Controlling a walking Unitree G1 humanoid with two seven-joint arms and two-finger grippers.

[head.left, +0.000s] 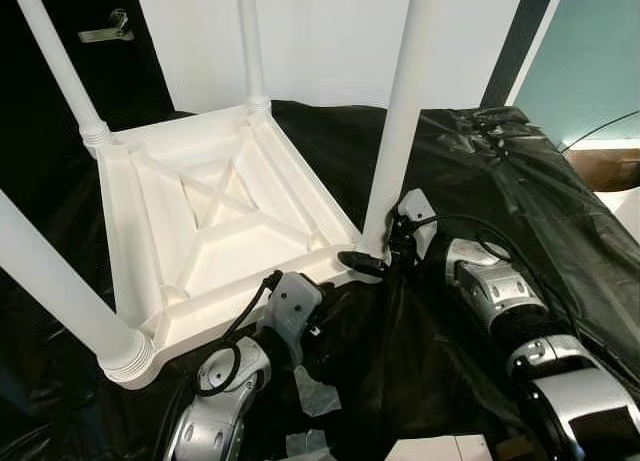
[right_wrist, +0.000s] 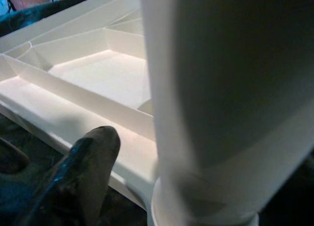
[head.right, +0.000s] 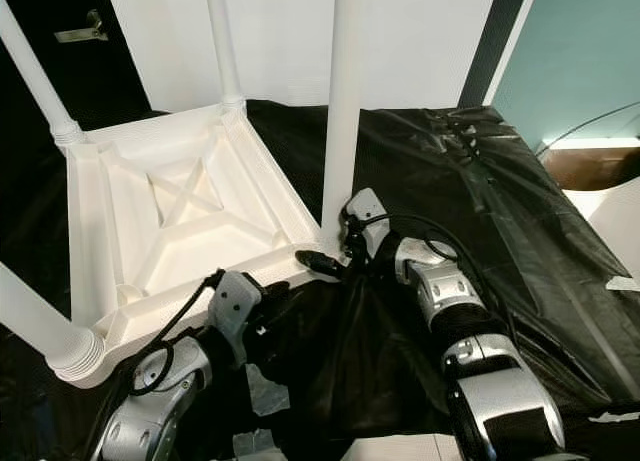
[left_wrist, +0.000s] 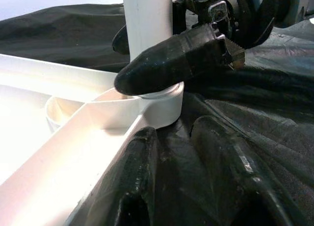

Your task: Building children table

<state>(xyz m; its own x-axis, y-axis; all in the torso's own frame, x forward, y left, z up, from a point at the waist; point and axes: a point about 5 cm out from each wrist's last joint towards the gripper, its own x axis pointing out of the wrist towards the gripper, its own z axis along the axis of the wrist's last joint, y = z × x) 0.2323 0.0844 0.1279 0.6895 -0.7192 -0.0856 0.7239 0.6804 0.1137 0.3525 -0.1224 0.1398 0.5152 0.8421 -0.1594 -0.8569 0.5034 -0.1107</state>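
Note:
A white plastic children's table (head.left: 215, 216) lies upside down on a black sheet, its legs pointing up. My right gripper (head.left: 372, 259) is open around the base of the near-right table leg (head.left: 400, 111), where the leg meets its corner socket (left_wrist: 164, 106). One black finger (left_wrist: 171, 59) crosses the front of the leg and the other sits behind it. My left gripper (left_wrist: 176, 130) is open, low on the sheet at the table's near rim (head.left: 300, 271), just left of that corner. Nothing is between its fingers (left_wrist: 140, 172).
The black sheet (head.left: 480, 181) covers the work surface under the children's table. A white wall and a dark door with a handle (head.left: 108, 29) stand behind. A brown box (head.left: 610, 166) sits at the right. White scraps (head.left: 315, 396) lie near my left arm.

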